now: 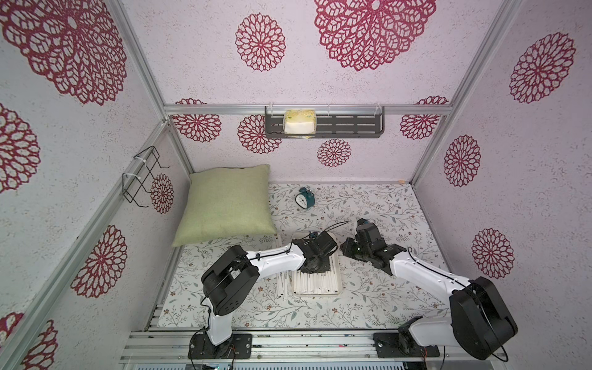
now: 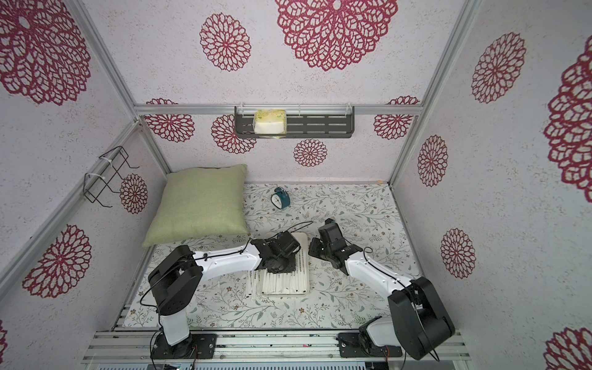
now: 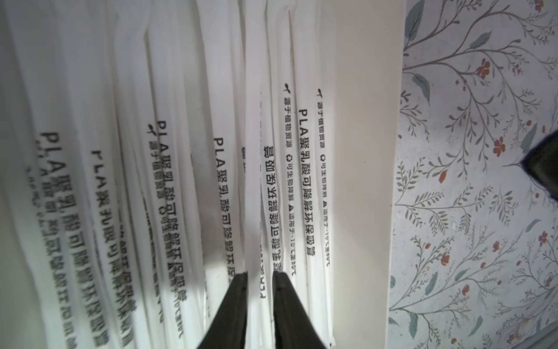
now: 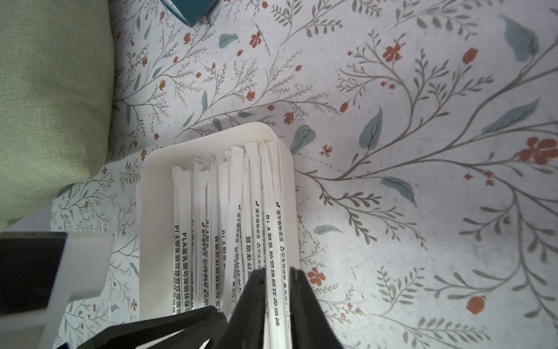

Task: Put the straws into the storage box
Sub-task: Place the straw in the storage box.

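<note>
Now the storage box (image 4: 154, 196) sits mid-worktop toward the near edge, straws (image 1: 315, 283) packed lengthwise inside; loose straws (image 1: 282, 285) lie on the worktop just beside its left edge. Left gripper (image 3: 260, 275) over the box, jaws slightly apart. Right gripper (image 4: 277, 270) at the box's right edge, narrow gap, straws seen between its jaws; any clamped or not, cannot tell.
</note>
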`<state>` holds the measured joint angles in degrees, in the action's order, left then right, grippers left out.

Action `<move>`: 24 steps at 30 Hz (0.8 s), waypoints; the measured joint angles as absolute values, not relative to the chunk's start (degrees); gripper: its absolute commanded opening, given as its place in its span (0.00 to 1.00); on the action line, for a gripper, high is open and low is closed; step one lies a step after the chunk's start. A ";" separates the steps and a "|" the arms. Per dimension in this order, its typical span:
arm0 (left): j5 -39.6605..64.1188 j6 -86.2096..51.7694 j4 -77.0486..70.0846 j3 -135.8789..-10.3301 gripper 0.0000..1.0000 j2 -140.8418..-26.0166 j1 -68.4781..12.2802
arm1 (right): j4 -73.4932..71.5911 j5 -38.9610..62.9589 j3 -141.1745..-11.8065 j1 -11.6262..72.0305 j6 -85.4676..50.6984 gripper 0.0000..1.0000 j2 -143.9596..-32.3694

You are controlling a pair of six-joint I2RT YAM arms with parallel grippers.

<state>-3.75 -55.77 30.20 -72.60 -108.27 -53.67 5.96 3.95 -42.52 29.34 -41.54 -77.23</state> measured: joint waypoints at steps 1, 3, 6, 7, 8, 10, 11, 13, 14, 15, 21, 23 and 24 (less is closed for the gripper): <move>-3.95 -55.75 30.81 -72.97 0.24 -108.27 -53.60 | 5.91 4.03 -42.52 29.32 -41.54 0.21 -77.23; -4.54 -55.59 31.48 -73.28 0.25 -107.96 -53.45 | 5.78 4.40 -42.52 29.23 -41.54 0.21 -77.23; -5.48 -55.31 33.26 -73.23 0.27 -106.26 -53.28 | 5.78 4.80 -42.52 29.23 -41.56 0.21 -77.23; -5.96 -55.07 33.89 -73.23 0.28 -105.30 -53.23 | 5.76 4.82 -42.52 29.23 -41.56 0.21 -77.23; -6.79 -54.68 34.92 -73.19 0.29 -103.68 -53.15 | 5.76 4.84 -42.52 29.23 -41.54 0.21 -77.23; -8.29 -54.02 36.38 -72.66 0.34 -100.07 -52.73 | 5.82 4.80 -42.52 29.26 -41.56 0.21 -77.25; -8.97 -53.43 36.64 -71.70 0.37 -97.45 -52.18 | 5.87 4.80 -42.52 29.28 -41.54 0.21 -77.25; -10.24 -52.34 36.80 -68.38 0.41 -91.61 -50.35 | 5.93 4.67 -42.52 29.82 -41.56 0.21 -77.36; -10.81 -51.62 36.91 -65.87 0.43 -88.25 -48.71 | 6.11 4.47 -42.61 30.24 -41.56 0.21 -77.49; -11.11 -51.05 36.99 -63.46 0.45 -85.47 -46.89 | 6.42 4.12 -42.78 30.96 -41.56 0.21 -77.71; -9.21 -48.18 35.46 -49.67 0.43 -77.14 -35.20 | 7.55 0.62 -46.09 39.20 -41.98 0.20 -81.69; -7.90 -47.99 34.59 -47.35 0.43 -77.47 -34.04 | 7.33 0.16 -46.50 41.25 -42.57 0.20 -82.87; -7.18 -47.99 34.30 -46.72 0.42 -78.02 -33.93 | 7.25 0.14 -46.52 41.80 -42.81 0.20 -83.26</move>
